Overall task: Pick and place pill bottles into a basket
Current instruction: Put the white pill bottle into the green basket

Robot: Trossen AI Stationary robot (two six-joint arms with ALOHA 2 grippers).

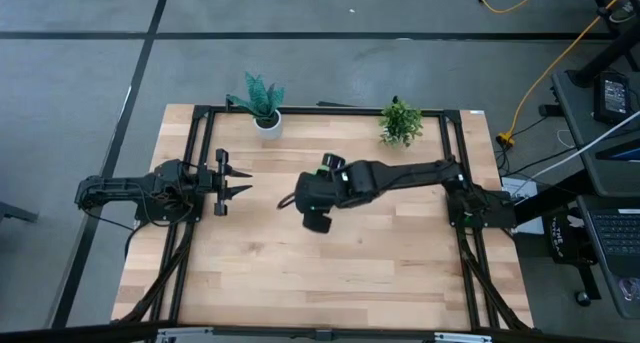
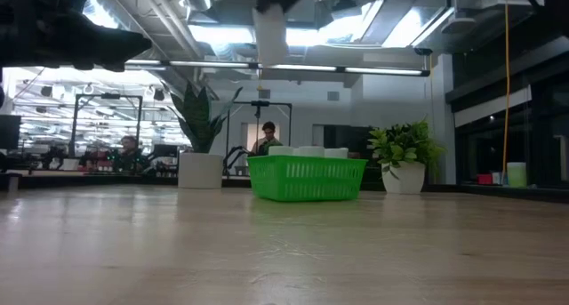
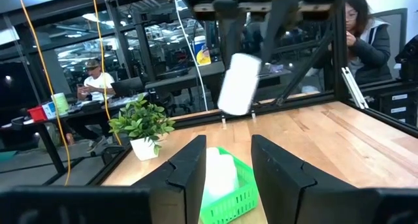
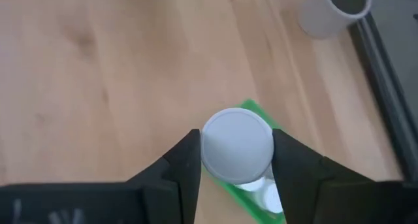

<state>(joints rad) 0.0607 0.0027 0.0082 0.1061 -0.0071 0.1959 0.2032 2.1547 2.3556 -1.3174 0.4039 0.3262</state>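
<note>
Nearest in the low view, bare wooden tabletop (image 2: 284, 252) is seen, nothing in the way. Further back the green basket (image 2: 307, 179) is parked on it, with white bottle caps (image 2: 309, 151) poking over the rim. A white plant pot (image 2: 201, 170) is placed off to one side behind it, a leafy potted plant (image 2: 404, 158) on the other. One pill bottle (image 4: 237, 145) is clenched in the right tool (image 4: 236, 160), held high over the basket, long axis roughly vertical and slightly tilted. The left tool (image 1: 238, 179) is left mostly shut, gripping nothing, well apart from the basket. People at desks are visible way behind.
</note>
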